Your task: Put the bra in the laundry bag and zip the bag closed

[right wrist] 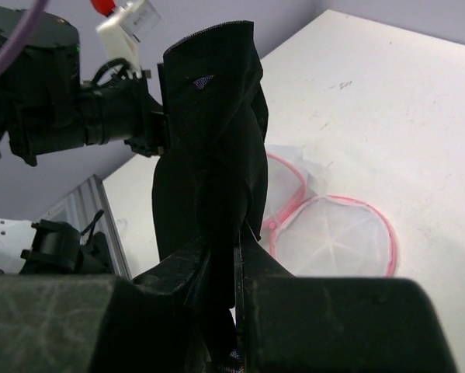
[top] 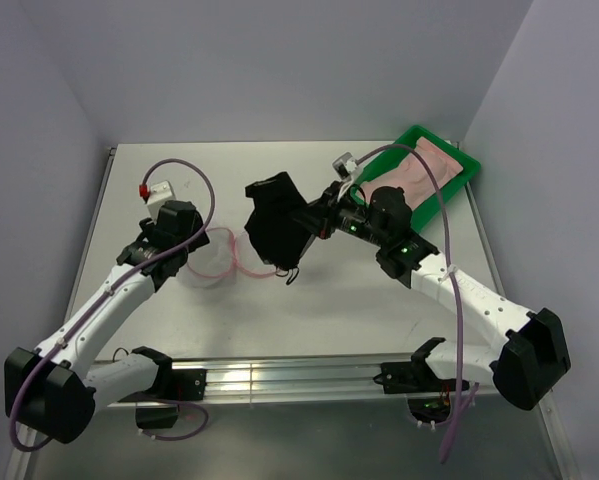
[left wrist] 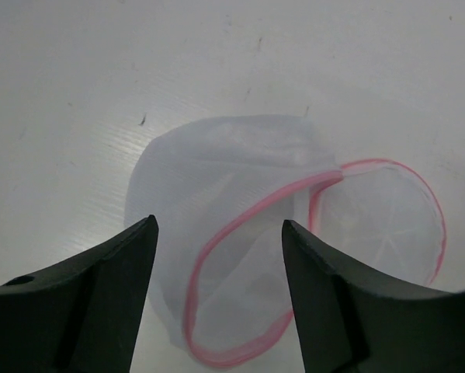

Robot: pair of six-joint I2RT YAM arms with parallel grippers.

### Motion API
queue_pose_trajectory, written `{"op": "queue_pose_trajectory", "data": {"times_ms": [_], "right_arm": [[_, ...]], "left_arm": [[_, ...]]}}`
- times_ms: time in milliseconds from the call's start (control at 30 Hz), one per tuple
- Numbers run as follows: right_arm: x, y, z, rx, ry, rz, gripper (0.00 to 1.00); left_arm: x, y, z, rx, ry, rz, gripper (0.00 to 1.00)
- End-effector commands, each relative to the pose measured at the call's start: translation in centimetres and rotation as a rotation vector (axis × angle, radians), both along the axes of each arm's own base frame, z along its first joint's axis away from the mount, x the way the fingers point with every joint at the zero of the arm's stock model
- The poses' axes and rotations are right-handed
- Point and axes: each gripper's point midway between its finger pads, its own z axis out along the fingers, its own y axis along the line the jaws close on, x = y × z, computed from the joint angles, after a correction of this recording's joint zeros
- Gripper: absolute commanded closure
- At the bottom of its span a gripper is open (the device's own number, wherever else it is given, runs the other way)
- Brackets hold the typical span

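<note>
The laundry bag (top: 217,258) lies flat on the white table, a white mesh pouch with a pink zip rim, unzipped, its round lid (left wrist: 383,221) folded out to the right. My left gripper (left wrist: 218,225) hovers well above the bag's open mouth (left wrist: 240,272), open, with nothing between its fingers. It sits at the bag's left side (top: 184,258) in the top view. The black bra (top: 274,225) hangs in the air over the bag's right edge. My right gripper (right wrist: 223,249) is shut on the bra (right wrist: 209,148), pinching its lower fabric. The bag (right wrist: 333,233) shows below and left of it.
A green tray (top: 457,190) holding a pink garment (top: 429,165) stands at the back right, behind the right arm. A metal rail (top: 279,380) runs along the near table edge. The left arm's wrist (right wrist: 53,101) is close to the hanging bra.
</note>
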Motion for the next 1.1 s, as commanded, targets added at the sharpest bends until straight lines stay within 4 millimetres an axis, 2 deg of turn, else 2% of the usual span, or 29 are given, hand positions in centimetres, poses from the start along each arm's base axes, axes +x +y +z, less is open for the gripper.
{"op": "queue_pose_trajectory", "data": {"times_ms": [0, 167, 233, 300, 333, 367, 433, 533, 567, 600, 633, 700, 767, 800, 833, 900, 933, 1000, 1033, 1067], "right_arm": [[0.5, -0.7, 2.1, 0.069, -0.047, -0.007, 1.0], [1.0, -2.3, 2.4, 0.113, -0.031, -0.043, 1.0], [1.0, -2.6, 2.6, 0.117, -0.038, -0.049, 1.0], [0.7, -2.7, 2.9, 0.121, -0.046, -0.044, 1.0], [0.7, -2.6, 2.9, 0.123, -0.043, -0.042, 1.0], [0.7, -2.7, 3.0, 0.128, -0.047, -0.046, 1.0], [0.7, -2.9, 2.9, 0.136, -0.042, -0.061, 1.0], [1.1, -3.6, 2.9, 0.157, -0.035, -0.118, 1.0], [1.8, -4.2, 3.2, 0.172, -0.038, -0.175, 1.0], [2.2, -4.6, 3.4, 0.191, -0.027, -0.208, 1.0], [2.3, -5.1, 3.6, 0.206, -0.028, -0.241, 1.0], [3.3, -6.4, 4.3, 0.256, -0.017, -0.341, 1.0], [3.8, -7.3, 4.8, 0.299, -0.002, -0.403, 1.0], [4.3, -8.0, 5.0, 0.319, 0.002, -0.457, 1.0], [4.6, -8.2, 4.6, 0.327, 0.013, -0.485, 1.0], [4.7, -8.2, 4.4, 0.361, 0.03, -0.524, 1.0], [5.2, -8.3, 3.2, 0.359, 0.047, -0.561, 1.0], [5.0, -7.3, 2.8, 0.392, 0.057, -0.561, 1.0], [5.7, -7.3, 1.5, 0.391, 0.068, -0.611, 1.0], [5.8, -7.1, 0.8, 0.387, 0.075, -0.629, 1.0]], "left_arm": [[0.8, -2.4, 0.3, -0.056, 0.034, -0.143, 0.3], [0.4, -3.4, -0.8, -0.104, 0.053, -0.197, 0.35], [0.6, -3.1, -1.3, -0.086, 0.075, -0.184, 0.36], [1.0, -3.4, -1.3, -0.085, 0.083, -0.192, 0.5], [1.2, -3.7, -1.2, -0.094, 0.079, -0.199, 0.61], [1.6, -3.9, -0.9, -0.104, 0.065, -0.202, 0.82], [1.8, -5.0, -1.1, -0.14, 0.061, -0.24, 0.99], [2.1, -6.9, -0.6, -0.205, 0.023, -0.303, 1.0], [1.6, -8.2, -0.8, -0.248, 0.028, -0.356, 1.0], [1.7, -9.7, 0.3, -0.293, -0.017, -0.395, 1.0], [1.3, -10.7, 0.4, -0.321, -0.029, -0.43, 1.0], [0.5, -13.8, 3.0, -0.414, -0.115, -0.525, 1.0], [-0.9, -15.6, 4.1, -0.512, -0.153, -0.59, 1.0], [-0.9, -16.5, 5.7, -0.564, -0.225, -0.627, 1.0], [-1.5, -16.6, 4.6, -0.59, -0.214, -0.632, 1.0], [-1.9, -16.3, 4.6, -0.652, -0.244, -0.592, 1.0], [-2.2, -16.1, 3.4, -0.663, -0.248, -0.579, 1.0], [-2.1, -15.2, 2.7, -0.674, -0.264, -0.521, 1.0], [-2.3, -14.9, 1.8, -0.68, -0.274, -0.511, 1.0], [-2.3, -14.8, 1.9, -0.696, -0.288, -0.5, 1.0]]}}
